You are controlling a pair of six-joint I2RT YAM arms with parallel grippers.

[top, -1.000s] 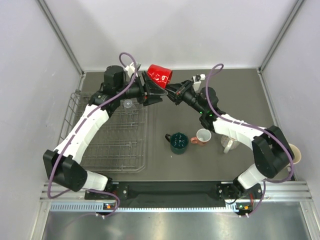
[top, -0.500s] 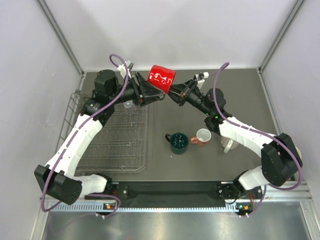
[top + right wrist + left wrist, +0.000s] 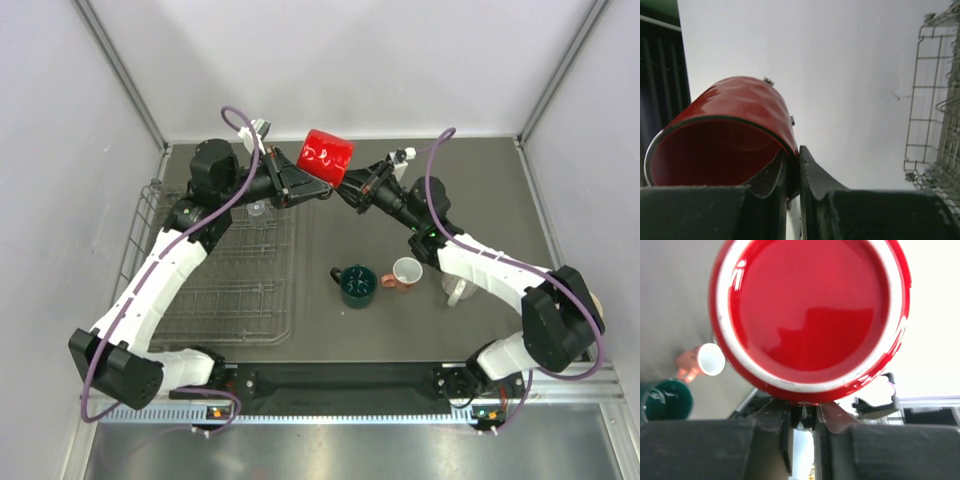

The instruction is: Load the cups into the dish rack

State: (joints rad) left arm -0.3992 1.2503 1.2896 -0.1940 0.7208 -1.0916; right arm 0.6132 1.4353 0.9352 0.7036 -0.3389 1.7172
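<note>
A red mug [image 3: 325, 156] hangs in the air above the back of the table, on its side, held from both ends. My right gripper [image 3: 348, 188] is shut on its rim [image 3: 790, 150], one finger inside the mouth. My left gripper [image 3: 300, 183] is shut on the mug's lower side under its base [image 3: 807, 315], likely on the handle, which is mostly hidden. The wire dish rack [image 3: 140, 230] lies at the left with a tiny clear glass [image 3: 258, 209] in its far corner. A dark green mug [image 3: 357, 286] and a small pink mug [image 3: 405, 273] stand mid-table.
A clear glass vessel [image 3: 455, 285] stands right of the pink mug, close to my right forearm. A tan cup [image 3: 592, 305] shows partly behind my right elbow. Metal frame posts and grey walls close in the table on three sides.
My left gripper has gone from open to shut on the red mug. The mug has shifted slightly right and tilted flatter, with the right gripper still on its rim.
</note>
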